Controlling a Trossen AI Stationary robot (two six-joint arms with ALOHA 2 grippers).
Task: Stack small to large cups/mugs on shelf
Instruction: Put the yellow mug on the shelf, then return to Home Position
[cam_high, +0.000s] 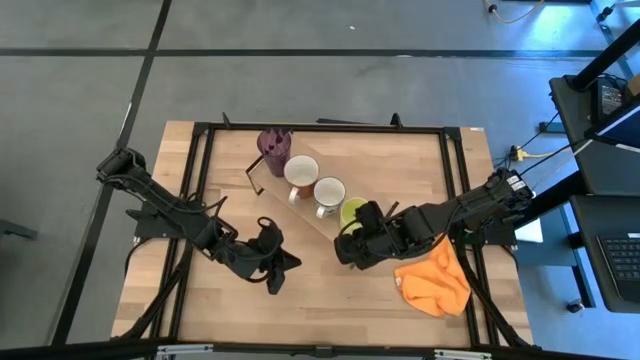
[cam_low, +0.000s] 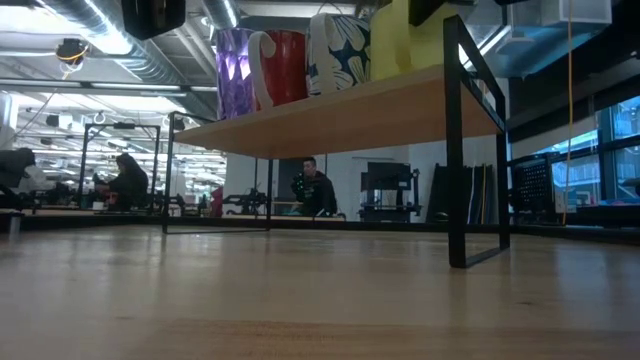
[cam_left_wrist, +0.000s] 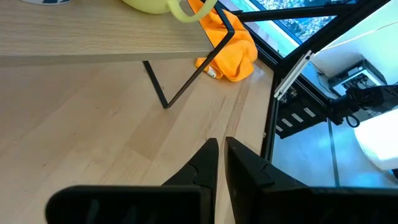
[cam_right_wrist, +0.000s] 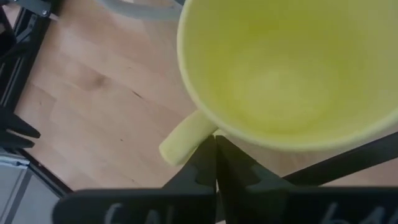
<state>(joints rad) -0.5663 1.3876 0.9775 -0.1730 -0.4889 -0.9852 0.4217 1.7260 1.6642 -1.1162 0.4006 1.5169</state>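
Note:
The shelf, a light-wood plank on thin dark bars, stands slantwise on the table. Upright in a row on it are the purple tumbler, the brownish mug, the white-grey mug and the yellow-green mug. In the low view the same row shows on the plank. My right gripper is shut, its tips just beside the yellow-green mug's handle. My left gripper hangs shut over the bare table in front of the shelf, holding nothing. My right gripper's shut fingertips stand at the root of the yellow-green mug's handle, just under the rim, slanting down from the table's right. Nothing is between the fingers. I cannot tell whether they touch the mug, which stands upright on the shelf's end.
An orange cloth lies crumpled on the table at the near right, beyond the shelf's end bar. A black frame runs along the table's edges. Bare wood shows in front of and behind the shelf. People sit in the room behind.

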